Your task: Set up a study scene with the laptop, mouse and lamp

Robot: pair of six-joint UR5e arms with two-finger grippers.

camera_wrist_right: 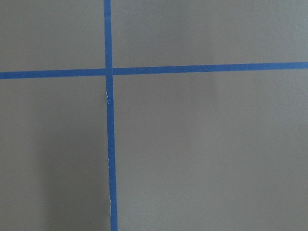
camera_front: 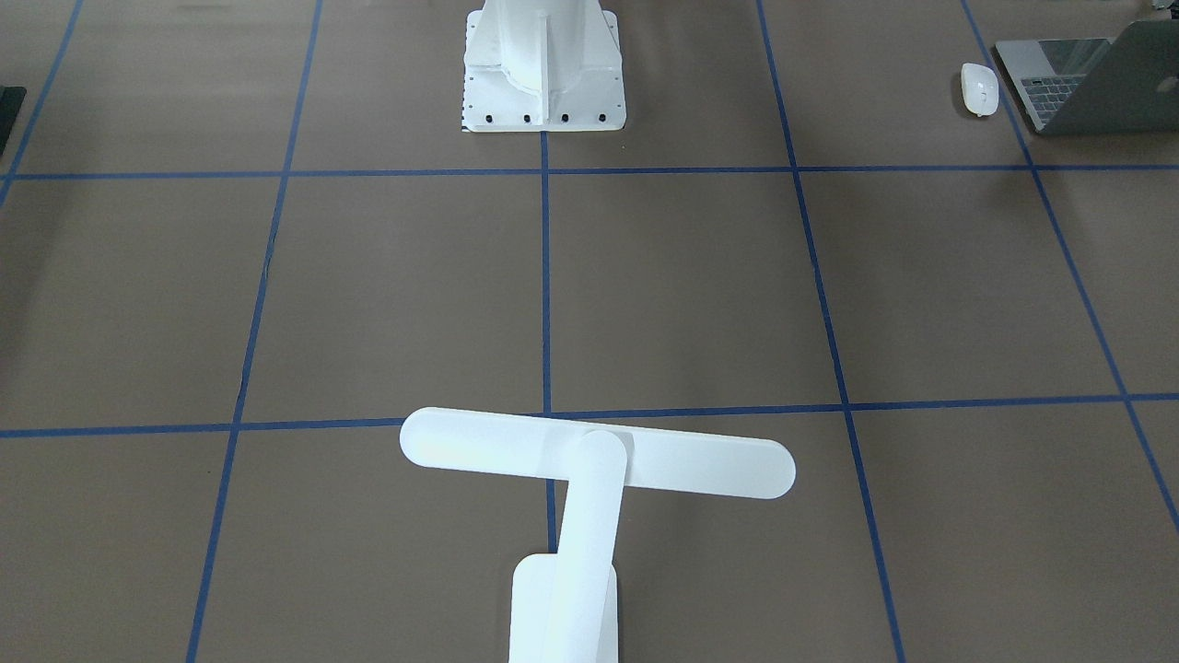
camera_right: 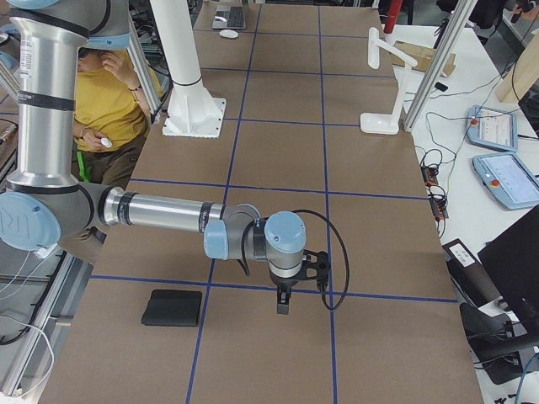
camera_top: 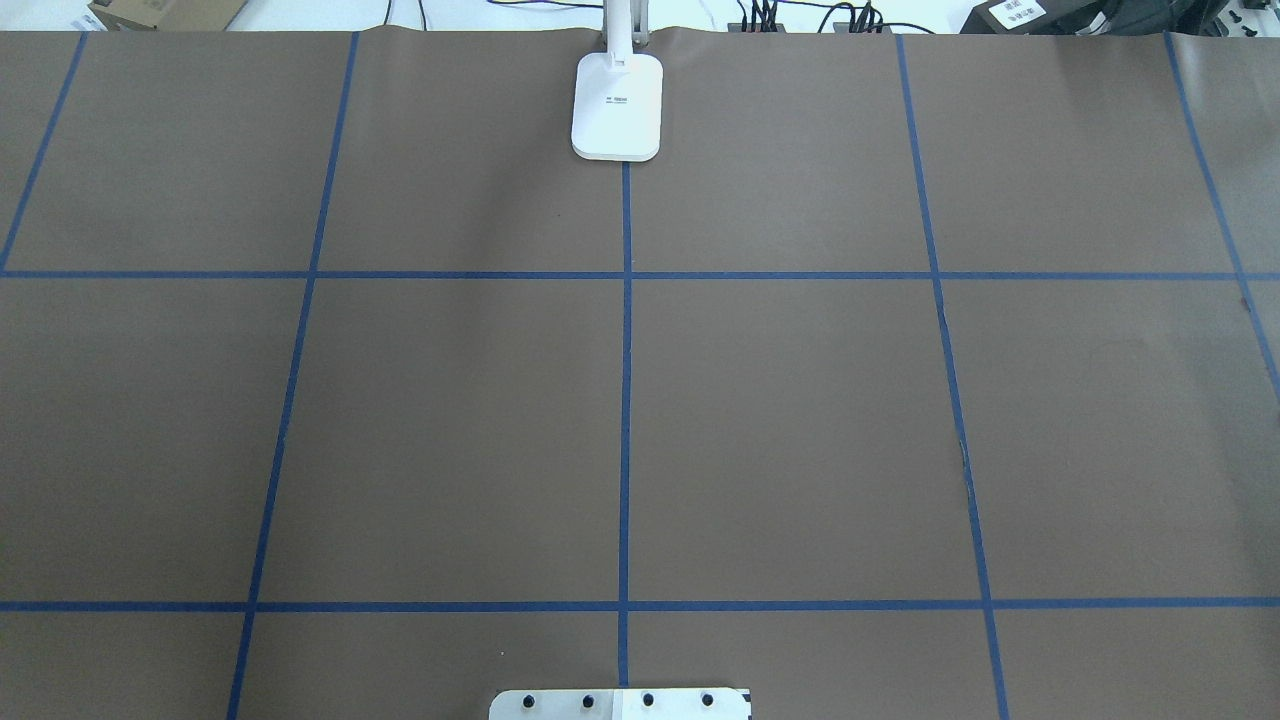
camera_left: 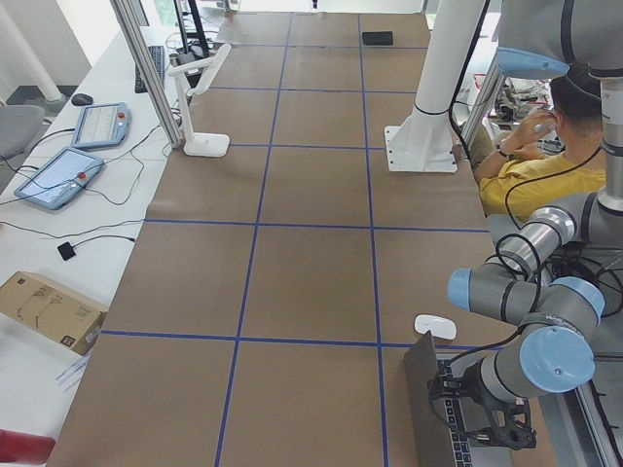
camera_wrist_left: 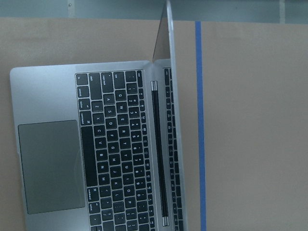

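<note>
Bearing unreadable print, the lamp base; laptop keys lettered.

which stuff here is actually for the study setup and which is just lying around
For the job:
- laptop
- mouse
- lamp

Just lying about:
- black mat
- cardboard box
- white pedestal, a fixture of the rig
</note>
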